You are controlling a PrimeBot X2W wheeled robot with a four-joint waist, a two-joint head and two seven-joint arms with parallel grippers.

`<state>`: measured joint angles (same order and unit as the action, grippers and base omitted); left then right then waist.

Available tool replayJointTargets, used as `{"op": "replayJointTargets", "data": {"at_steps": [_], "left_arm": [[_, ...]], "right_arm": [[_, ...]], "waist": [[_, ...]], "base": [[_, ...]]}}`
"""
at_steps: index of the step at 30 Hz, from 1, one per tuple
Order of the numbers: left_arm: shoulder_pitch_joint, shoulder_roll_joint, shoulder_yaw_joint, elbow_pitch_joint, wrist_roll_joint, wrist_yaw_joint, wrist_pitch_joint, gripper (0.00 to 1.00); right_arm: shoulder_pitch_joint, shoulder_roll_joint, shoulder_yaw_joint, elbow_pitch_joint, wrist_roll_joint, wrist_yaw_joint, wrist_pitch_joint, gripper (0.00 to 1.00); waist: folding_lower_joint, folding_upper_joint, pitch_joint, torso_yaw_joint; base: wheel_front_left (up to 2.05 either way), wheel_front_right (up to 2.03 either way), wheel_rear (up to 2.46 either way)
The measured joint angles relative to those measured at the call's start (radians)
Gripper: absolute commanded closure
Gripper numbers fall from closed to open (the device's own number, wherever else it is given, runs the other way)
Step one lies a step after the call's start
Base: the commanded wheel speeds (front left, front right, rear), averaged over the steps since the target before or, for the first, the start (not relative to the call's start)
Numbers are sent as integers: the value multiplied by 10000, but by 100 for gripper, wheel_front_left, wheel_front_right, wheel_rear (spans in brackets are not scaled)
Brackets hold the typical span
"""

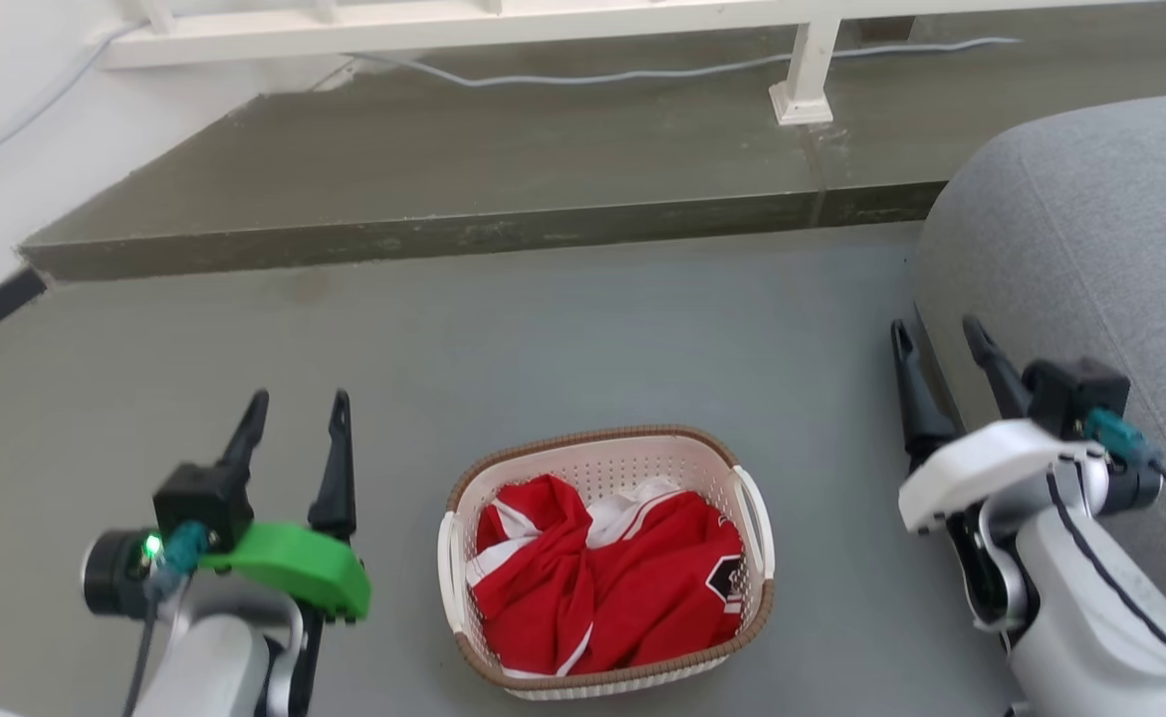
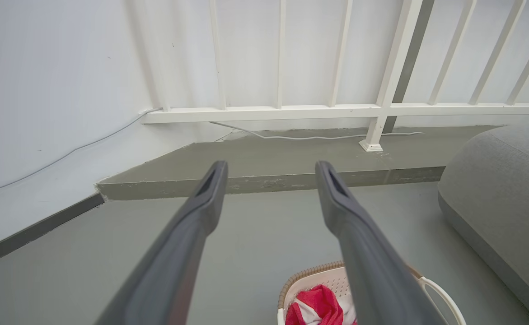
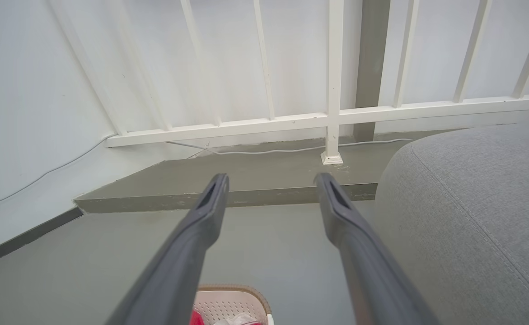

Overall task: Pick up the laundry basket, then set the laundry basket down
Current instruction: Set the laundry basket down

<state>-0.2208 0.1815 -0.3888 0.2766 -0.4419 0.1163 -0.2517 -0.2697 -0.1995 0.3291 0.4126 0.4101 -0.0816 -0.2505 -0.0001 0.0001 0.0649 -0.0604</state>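
Laundry basket (image 1: 592,435): one, on the grey floor (image 1: 592,319), low centre in the head view. It sits between the two grippers and touches neither. One crumpled red-and-white garment (image 1: 602,588) hides its bottom. Left gripper (image 1: 300,398): fingers apart, empty, left of the laundry basket. Right gripper (image 1: 936,329): fingers apart, empty, close against one grey cushion (image 1: 1090,229); contact unclear. Beyond: one raised step (image 1: 493,169), one white railing (image 1: 443,25) cut off at the top, one pale cable (image 1: 642,72). Both wrist views cut the basket at their bottom edge.

Bright, even, diffuse light; faint shadows; wrist views edge-warped.
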Motion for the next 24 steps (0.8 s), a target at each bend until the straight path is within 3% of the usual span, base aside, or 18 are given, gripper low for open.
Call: {"op": "replayJointTargets", "data": {"at_steps": [10,24], "left_arm": [[1235,-59,98,-708,449,31,0,0],[2269,-360,1001,-1377,968,77,0,0]], "right_arm": [[1369,17,-284,-721,-82,-174,0,0],[2080,-35,-247,-1567,-418,-272,0,0]], "waist": [[0,0,-370,45],[0,0,-508,92]], "base": [[0,0,0],[0,0,0]]}}
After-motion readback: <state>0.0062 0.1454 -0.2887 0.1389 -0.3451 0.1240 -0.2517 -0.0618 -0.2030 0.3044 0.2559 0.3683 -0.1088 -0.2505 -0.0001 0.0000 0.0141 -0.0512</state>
